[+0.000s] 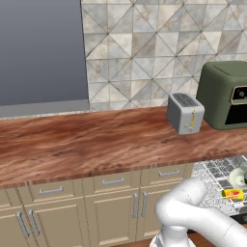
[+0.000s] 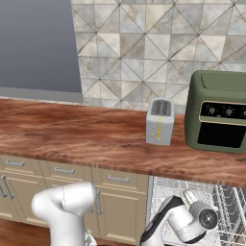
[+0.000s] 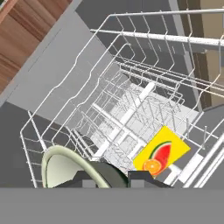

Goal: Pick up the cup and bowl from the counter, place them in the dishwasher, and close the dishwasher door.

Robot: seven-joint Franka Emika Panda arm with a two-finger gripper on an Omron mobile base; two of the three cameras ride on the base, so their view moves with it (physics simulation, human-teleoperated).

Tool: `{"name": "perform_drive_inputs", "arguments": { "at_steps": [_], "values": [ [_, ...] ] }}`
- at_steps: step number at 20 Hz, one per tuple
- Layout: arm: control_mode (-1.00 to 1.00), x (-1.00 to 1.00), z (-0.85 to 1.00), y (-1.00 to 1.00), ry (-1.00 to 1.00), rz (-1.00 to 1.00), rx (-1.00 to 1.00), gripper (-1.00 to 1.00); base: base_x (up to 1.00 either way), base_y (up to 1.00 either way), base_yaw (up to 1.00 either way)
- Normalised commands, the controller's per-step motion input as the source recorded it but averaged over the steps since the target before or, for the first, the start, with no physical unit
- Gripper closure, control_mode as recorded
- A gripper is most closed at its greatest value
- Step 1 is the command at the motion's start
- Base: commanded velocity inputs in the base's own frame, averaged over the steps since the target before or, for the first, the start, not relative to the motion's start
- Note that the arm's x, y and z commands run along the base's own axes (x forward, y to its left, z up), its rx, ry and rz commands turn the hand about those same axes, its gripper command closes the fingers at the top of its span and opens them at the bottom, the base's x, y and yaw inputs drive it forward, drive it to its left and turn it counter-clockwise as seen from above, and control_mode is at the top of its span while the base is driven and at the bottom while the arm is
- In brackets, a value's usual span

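bowl and cup down in the rack

seen from the hand: claw low over the white wire rack of the open dishwasher, jaw width impossible to tell. pale bowl just by the fingertips, inside the rack. yellow cup lying beside it on the wires. above, bare wooden counter with toaster and green oven.
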Motion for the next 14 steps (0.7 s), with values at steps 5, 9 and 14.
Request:
{"name": "perform_drive_inputs", "arguments": {
  "at_steps": [5,9,14],
  "values": [
    [-1.00,0.18,-0.12,-0.52,0.00,-0.01,0.00,1.00,0.00,0.00,0.00],
    [-1.00,0.26,-0.15,-0.61,0.00,-0.01,0.00,1.00,0.00,0.00,0.00],
    [-1.00,0.16,-0.29,-0.54,0.00,0.00,0.00,1.00,0.00,0.00,0.00]
  ]
}}
